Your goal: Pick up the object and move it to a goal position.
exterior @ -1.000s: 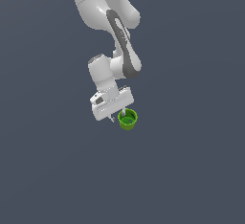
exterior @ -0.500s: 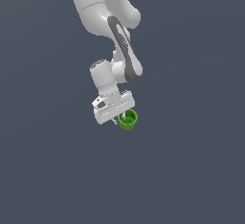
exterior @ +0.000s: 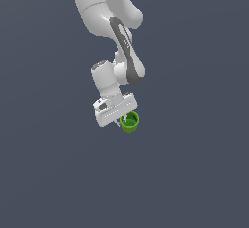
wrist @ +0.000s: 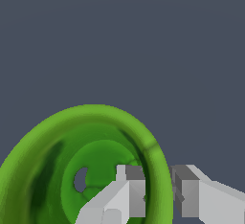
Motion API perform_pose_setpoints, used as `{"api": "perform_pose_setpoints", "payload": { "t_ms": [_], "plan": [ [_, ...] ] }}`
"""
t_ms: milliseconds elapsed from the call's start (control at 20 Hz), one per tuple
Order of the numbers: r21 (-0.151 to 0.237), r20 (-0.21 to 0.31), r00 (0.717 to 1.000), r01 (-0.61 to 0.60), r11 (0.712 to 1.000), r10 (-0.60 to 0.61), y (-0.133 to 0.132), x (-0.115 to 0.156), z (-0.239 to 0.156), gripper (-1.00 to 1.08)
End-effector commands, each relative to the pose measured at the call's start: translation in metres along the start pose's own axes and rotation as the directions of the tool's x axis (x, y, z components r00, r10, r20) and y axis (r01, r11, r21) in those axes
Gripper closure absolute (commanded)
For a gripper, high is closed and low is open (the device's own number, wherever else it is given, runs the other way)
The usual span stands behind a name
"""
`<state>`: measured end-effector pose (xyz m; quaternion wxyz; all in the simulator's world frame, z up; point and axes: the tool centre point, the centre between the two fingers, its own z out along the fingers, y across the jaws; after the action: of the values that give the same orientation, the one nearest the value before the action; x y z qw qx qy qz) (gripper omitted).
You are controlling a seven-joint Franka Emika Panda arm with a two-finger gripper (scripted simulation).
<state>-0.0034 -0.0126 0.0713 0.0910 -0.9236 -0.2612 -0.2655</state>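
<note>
The object is a small bright green round cup with a darker hollow inside. It stands on the ground under the white gripper in the exterior view, in front of the plain grey background. In the wrist view the cup fills the lower part of the picture, and its rim runs between the two grey fingertips. One finger is inside the hollow and the other finger presses on the outside of the wall. The gripper is shut on the cup's rim.
The white arm reaches down from the upper part of the exterior view. Around it there is only a uniform dark grey background.
The arm has come down slightly to the cup, which has stayed in place. The fingers have closed on the cup's rim.
</note>
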Motion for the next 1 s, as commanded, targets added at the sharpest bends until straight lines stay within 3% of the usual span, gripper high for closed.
{"api": "perform_pose_setpoints", "payload": {
  "t_ms": [0, 500, 950],
  "plan": [
    [0.0, 0.0, 1.0, 0.0, 1.0, 0.0, 0.0, 0.0, 0.0, 1.08],
    [0.0, -0.001, 1.0, 0.0, 1.0, 0.0, -0.01, 0.024, 0.009, 1.08],
    [0.001, -0.002, 1.0, 0.0, 1.0, 0.0, -0.034, 0.078, 0.03, 1.08]
  ]
}}
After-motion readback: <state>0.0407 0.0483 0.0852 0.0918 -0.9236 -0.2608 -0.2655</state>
